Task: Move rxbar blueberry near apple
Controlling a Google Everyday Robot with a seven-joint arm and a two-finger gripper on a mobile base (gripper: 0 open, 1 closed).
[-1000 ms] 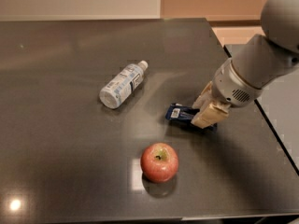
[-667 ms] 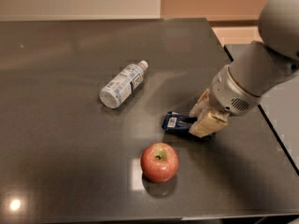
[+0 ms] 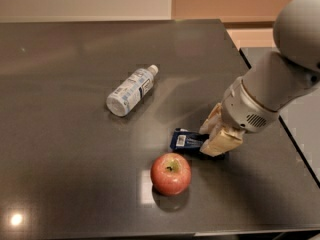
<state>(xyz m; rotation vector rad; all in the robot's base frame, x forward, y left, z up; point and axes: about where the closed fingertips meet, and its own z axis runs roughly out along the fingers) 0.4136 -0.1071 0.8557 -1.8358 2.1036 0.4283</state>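
Note:
The rxbar blueberry [image 3: 186,140] is a small dark-blue wrapper with white lettering. It is low over the dark table [image 3: 65,174], just above and right of the apple [image 3: 171,173]. The apple is red with a yellow-green patch at the stem and sits near the table's front edge. My gripper [image 3: 209,137] comes in from the right on a grey arm. Its tan fingers [image 3: 221,142] are opening at the right end of the rxbar blueberry. A small gap separates the bar from the apple.
A clear plastic bottle [image 3: 131,90] with a white-blue label lies on its side at mid-table, cap pointing back right. The table's right edge [image 3: 260,84] runs close behind my arm. A second dark surface [image 3: 300,129] lies to the right.
My gripper has carried the rxbar blueberry down and a little left, toward the apple. The apple and the bottle have not moved.

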